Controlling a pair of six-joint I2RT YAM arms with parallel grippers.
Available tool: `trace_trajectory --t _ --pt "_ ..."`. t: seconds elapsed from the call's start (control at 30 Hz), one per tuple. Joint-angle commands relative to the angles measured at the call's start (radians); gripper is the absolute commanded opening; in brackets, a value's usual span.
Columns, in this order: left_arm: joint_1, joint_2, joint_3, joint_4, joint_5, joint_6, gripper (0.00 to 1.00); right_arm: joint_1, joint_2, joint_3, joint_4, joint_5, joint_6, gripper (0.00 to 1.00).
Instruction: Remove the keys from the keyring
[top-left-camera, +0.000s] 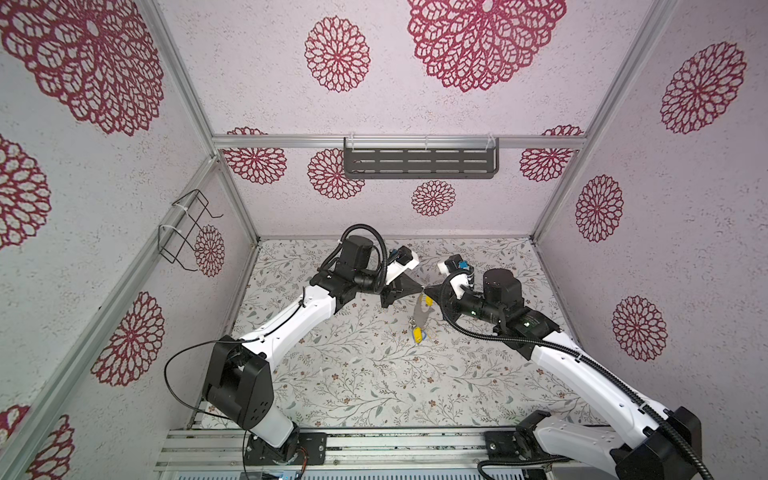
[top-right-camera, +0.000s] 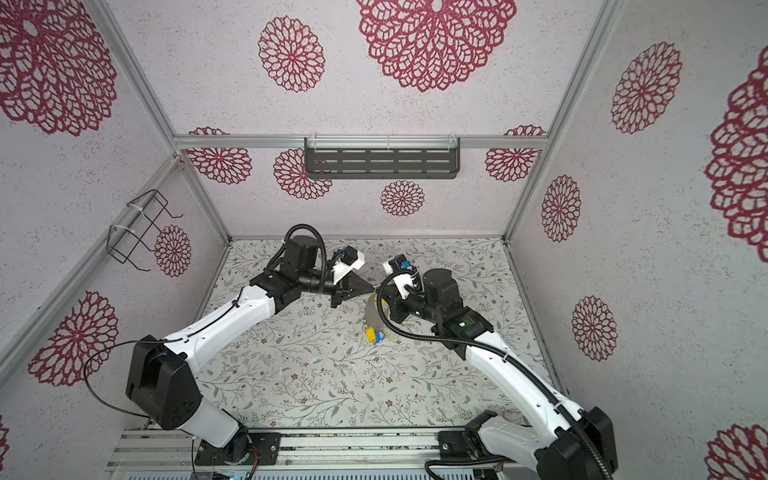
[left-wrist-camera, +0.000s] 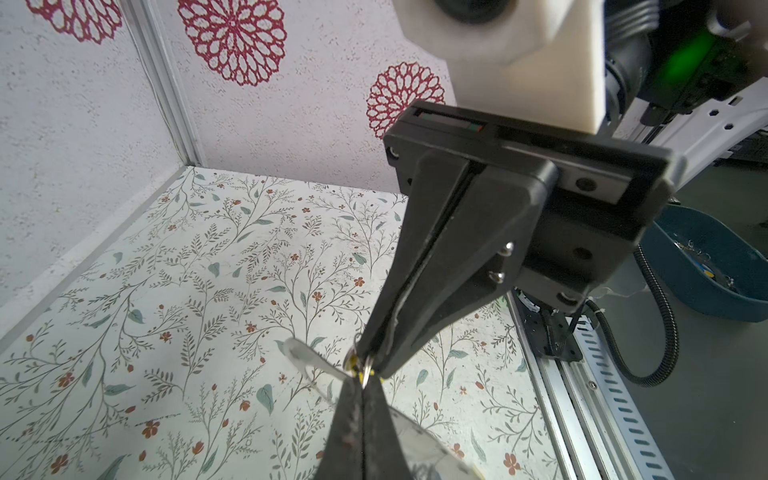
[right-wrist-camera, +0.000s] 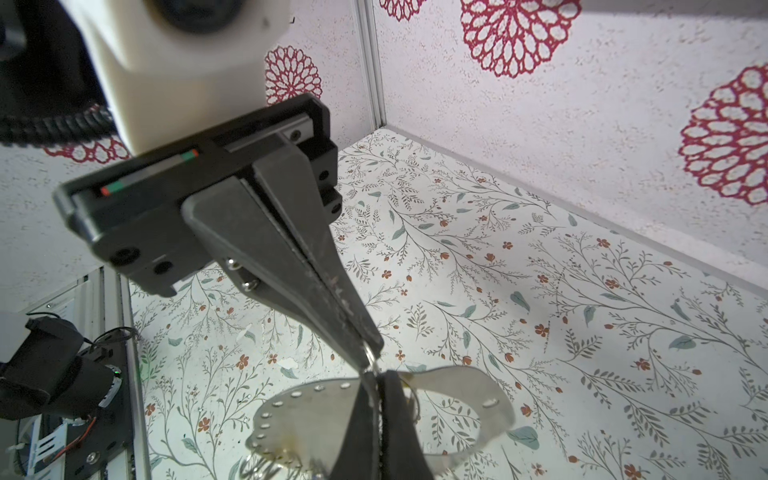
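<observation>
**Item:** keyring (top-left-camera: 422, 313), hanging edge-down over the table (top-left-camera: 353, 374) from the spot where both grippers meet.

**Keys:** a yellow one (top-left-camera: 427, 300) sits just under that spot. A blue and yellow cluster of keys (top-left-camera: 418, 335) dangles from the low end (whether it touches the table is unclear).

**Left gripper** (top-left-camera: 419, 286): jaws closed on a small ring (right-wrist-camera: 371, 358).

**Right gripper** (top-left-camera: 430, 291): jaws closed tight at the same spot. Whether it grips the ring, the yellow key or the plate rim cannot be told.

**Step:** judged to be working the first ring out of its hole, with the remaining keys apparently all still attached.

**Next move calls for:** one side holding steady while the other threads the ring free with a short, slow twist rather than a tug.

**Pose:** both arms reach forward and angle inward, grippers near level, tip to tip.
</observation>
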Motion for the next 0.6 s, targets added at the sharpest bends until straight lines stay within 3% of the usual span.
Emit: trace_trajectory --t 0.0,0.3,0.47,0.57 --pt "-0.004 -0.024 -0.017 0.018 -0.01 -0.004 0.0 -0.011 -0.044 0.025 0.14 -0.016 0.065 0.0" --pt "-0.003 -0.027 -0.021 0.061 -0.032 -0.067 0.0 -0.013 -0.049 0.018 0.145 -0.026 0.078 0.0" --pt "-0.001 -0.032 -0.02 0.117 -0.044 -0.163 0.0 -0.022 -0.061 0.022 0.124 0.007 0.082 0.27" --pt "-0.001 -0.037 -0.02 0.125 -0.038 -0.175 0.0 -0.049 -0.081 0.019 0.101 0.011 0.079 0.34"
